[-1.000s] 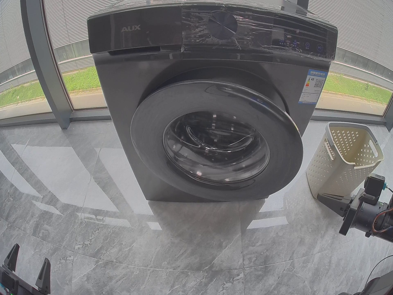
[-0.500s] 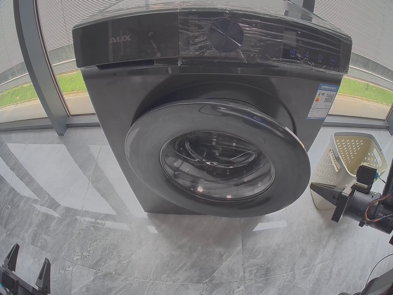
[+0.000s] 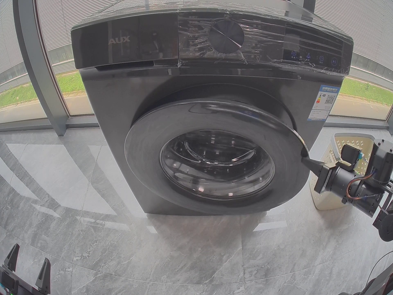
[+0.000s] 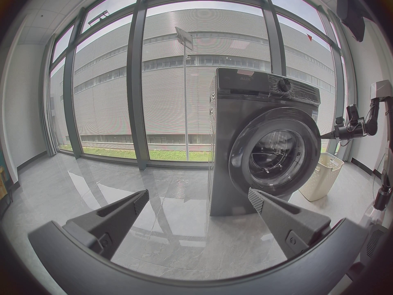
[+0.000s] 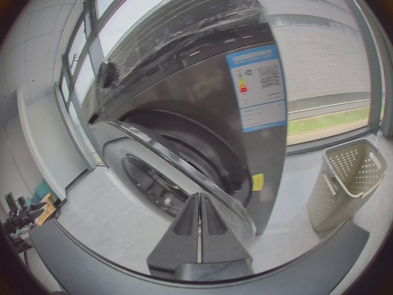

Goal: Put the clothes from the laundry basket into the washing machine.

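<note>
At the door's right rim: the right gripper has come up from beside the laundry basket in the last half second, and its tip now sits on the edge of the door, touching or just off it, can't tell which. Its fingers are pressed flat together with nothing between them. The door stands ajar on that side, with a gap showing between rim and washing machine front in the right wrist view. The earlier shift of the whole head view is camera motion, not the machine. The left gripper is unchanged, low at near left, fingers spread wide and empty. The basket stands on the floor just right of the machine, partly behind the right arm; can't tell its contents. My read: we're at the door-closing step. Next is pushing the door shut; slipping off the curved edge is the risk.
</note>
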Available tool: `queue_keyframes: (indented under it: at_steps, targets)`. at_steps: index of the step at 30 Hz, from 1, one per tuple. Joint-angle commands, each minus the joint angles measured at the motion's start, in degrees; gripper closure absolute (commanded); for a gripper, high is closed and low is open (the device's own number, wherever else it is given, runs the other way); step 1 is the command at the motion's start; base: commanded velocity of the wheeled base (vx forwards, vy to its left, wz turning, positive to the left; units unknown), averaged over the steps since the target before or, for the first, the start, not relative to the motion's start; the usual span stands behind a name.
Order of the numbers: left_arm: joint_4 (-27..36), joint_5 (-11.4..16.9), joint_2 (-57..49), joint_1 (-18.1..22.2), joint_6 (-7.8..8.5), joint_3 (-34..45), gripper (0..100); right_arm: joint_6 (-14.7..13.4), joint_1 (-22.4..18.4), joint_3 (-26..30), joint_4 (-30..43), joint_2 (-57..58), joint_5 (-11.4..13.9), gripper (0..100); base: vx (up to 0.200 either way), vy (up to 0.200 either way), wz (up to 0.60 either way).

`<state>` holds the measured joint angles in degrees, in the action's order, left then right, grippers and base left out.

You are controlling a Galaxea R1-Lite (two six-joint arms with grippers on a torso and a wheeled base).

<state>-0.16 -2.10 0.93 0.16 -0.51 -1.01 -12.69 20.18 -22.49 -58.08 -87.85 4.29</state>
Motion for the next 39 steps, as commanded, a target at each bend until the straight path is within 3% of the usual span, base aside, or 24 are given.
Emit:
queue_keyframes:
  at_steps: [1, 10, 23, 33, 39]
  targets:
    - [0.0, 0.0, -0.8, 0.0, -0.19, 1.0, 0, 0.2, -2.2, -1.7, -1.3, -2.9, -1.0, 100, 0.000, 0.000, 0.00]
    - [0.0, 0.0, -0.8, 0.0, 0.16, 1.0, 0, 0.7, -1.1, 3.3, -1.3, 0.0, -1.0, 100, 0.000, 0.000, 0.00]
    - [0.0, 0.0, -0.8, 0.0, 0.25, 1.0, 0, -0.2, 7.3, 7.4, -1.6, 1.4, -0.5, 100, 0.000, -0.092, 0.00]
    - [0.1, 0.0, -0.8, 0.0, 0.34, 1.0, 0, -0.9, 8.2, 7.6, -4.3, 1.6, -0.6, 100, 0.000, 0.000, 0.00]
    - [0.0, 0.0, -0.8, 0.0, 0.34, 1.0, 0, -0.9, 8.3, 7.6, -6.4, 1.2, -0.7, 100, 0.200, 0.000, 0.00]
